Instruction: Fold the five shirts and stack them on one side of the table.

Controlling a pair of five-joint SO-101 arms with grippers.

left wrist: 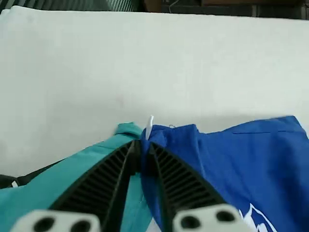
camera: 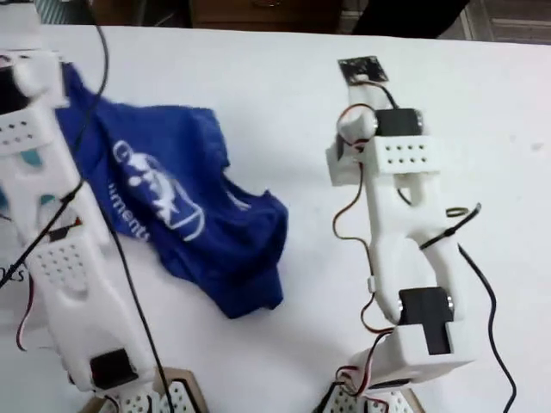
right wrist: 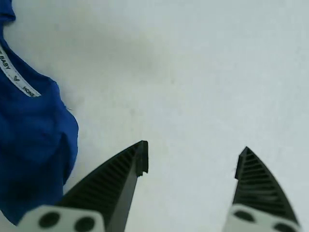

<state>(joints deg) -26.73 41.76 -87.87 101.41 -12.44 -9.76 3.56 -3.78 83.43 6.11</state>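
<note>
1. Nearest, the two arm bases stand at the near edge of the white table (camera: pixel 301 331). The left arm (camera: pixel 73 267) and the right arm (camera: pixel 405 232) are white with black motors. A black cable (camera: pixel 129 275) hangs across the left arm.
2. Between the arms lies the blue shirt (camera: pixel 207 224), crumpled and unfolded, with its white print (camera: pixel 159 189) facing up. Its near end is bunched on the table. The rest stretches toward the far left and passes behind the left arm.
3. The right gripper (right wrist: pixel 194 150) hangs over bare table with its fingers spread wide and nothing between them. The shirt's bunched edge lies just beside one finger, apart from it. A white neck label (right wrist: pixel 17 79) shows on that edge.
4. Farther off, the left gripper (left wrist: pixel 144 145) has its fingers pressed together, pinching the far edge of the blue shirt. A small white tag (left wrist: pixel 150 124) sticks up just past the tips.
5. A teal shirt (left wrist: pixel 63 176) lies against the blue one on that side, and the two touch right at the pinched spot. In the high view, bits of teal show through gaps in the left arm. How the teal shirt lies cannot be told, since the gripper covers most of it.
6. Past both grippers the table runs on to its far edge. Beyond that stands dark wooden furniture (camera: pixel 258 10).
</note>
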